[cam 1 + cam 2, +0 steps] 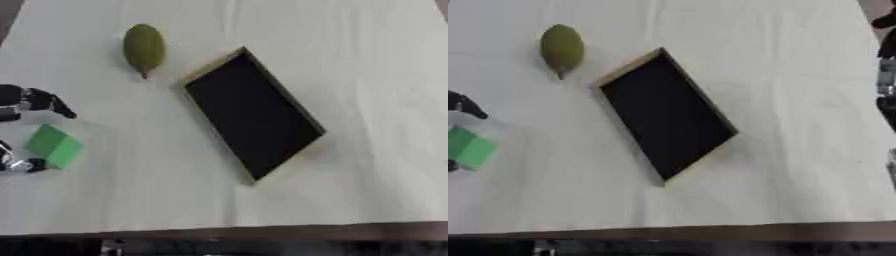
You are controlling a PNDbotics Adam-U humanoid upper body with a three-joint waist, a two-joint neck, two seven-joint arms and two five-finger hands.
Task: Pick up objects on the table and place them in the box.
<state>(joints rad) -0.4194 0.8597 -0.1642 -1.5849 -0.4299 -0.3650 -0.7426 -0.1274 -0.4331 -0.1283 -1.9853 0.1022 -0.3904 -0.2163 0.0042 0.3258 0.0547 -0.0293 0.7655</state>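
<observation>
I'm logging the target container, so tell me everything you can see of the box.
The box is a shallow rectangular tray with a black inside and thin light rims that look like wood. It lies flat near the middle of the white table, turned diagonally, and looks empty. Nothing touches it; the green oval fruit lies apart, beyond its far corner.

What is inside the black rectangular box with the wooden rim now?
The black rectangular box with the wooden rim shows only its dark floor; nothing lies inside. The green oval fruit and the green cube lie outside on the white table.
</observation>
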